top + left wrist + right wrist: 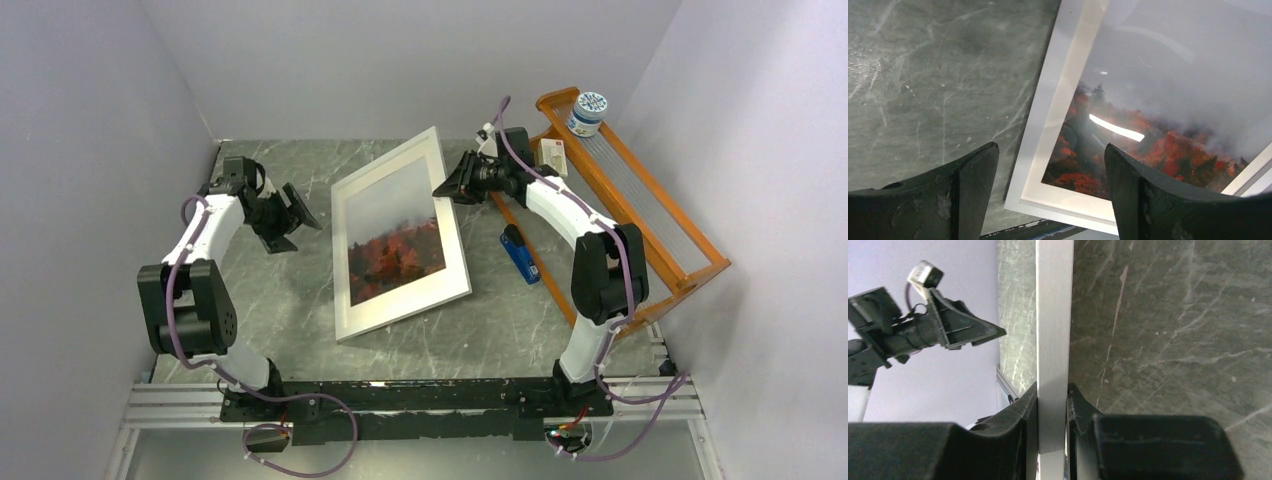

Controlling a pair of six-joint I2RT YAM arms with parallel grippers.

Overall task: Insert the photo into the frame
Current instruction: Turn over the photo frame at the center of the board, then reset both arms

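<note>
The right tool [1052, 395] is pressed together on the frame [1053, 315], whose thin white rim is pinched edge-on between the two dark fingers. In the overhead view this grip is seen on the frame's right long side, near its far corner. The frame is held tilted over the middle of the grey marbled tabletop [500, 320], its far end turned slightly toward the left. The photo [395, 240] is seen inside the rim, face up, misty grey above red-orange trees, with a wide white border around it. The left tool [1050, 147] is held with its fingers spread wide, just beside the frame's left long side and apart from it. Along the tabletop's right edge an orange wooden rack [690, 240] is set, with a blue-lidded white jar [587, 113] at its far end.
</note>
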